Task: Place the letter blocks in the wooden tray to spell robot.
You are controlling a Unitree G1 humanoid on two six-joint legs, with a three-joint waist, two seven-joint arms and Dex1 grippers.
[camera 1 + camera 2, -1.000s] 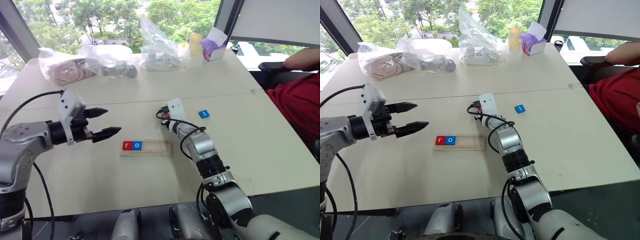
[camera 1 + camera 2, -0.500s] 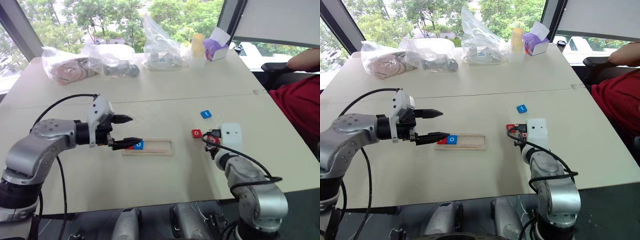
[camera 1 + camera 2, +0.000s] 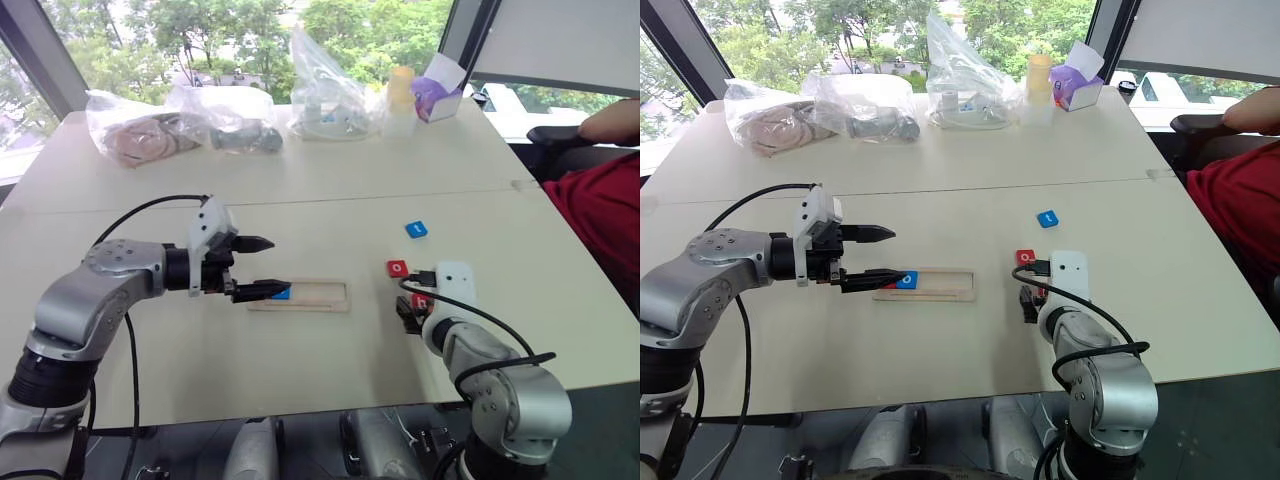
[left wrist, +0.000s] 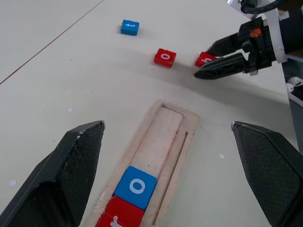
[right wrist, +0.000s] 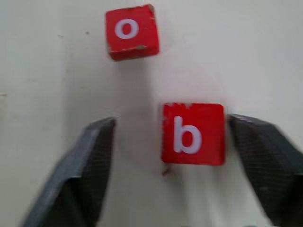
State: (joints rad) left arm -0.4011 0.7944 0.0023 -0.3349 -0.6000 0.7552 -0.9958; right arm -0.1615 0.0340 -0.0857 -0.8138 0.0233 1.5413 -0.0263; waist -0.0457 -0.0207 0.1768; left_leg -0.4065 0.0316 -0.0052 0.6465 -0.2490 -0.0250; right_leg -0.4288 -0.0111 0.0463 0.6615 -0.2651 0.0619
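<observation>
Right gripper (image 5: pixel 173 142) stands spread — flat red "b" block (image 5: pixel 192 134) between its fingers, red "o" block (image 5: pixel 131 31) just beyond; left gripper (image 4: pixel 173 165) spread above the long light-wood tray (image 4: pixel 163 137).

Red r block (image 4: pixel 120 216) cut by the frame edge, letter half seen. Left pincer (image 3: pixel 254 266) covers the tray's (image 3: pixel 320 296) left end from the head views. Letter on the far blue block (image 3: pixel 416 229) too small to read. Bag contents (image 3: pixel 150 138) at the tabletop's far edge unclear.
</observation>
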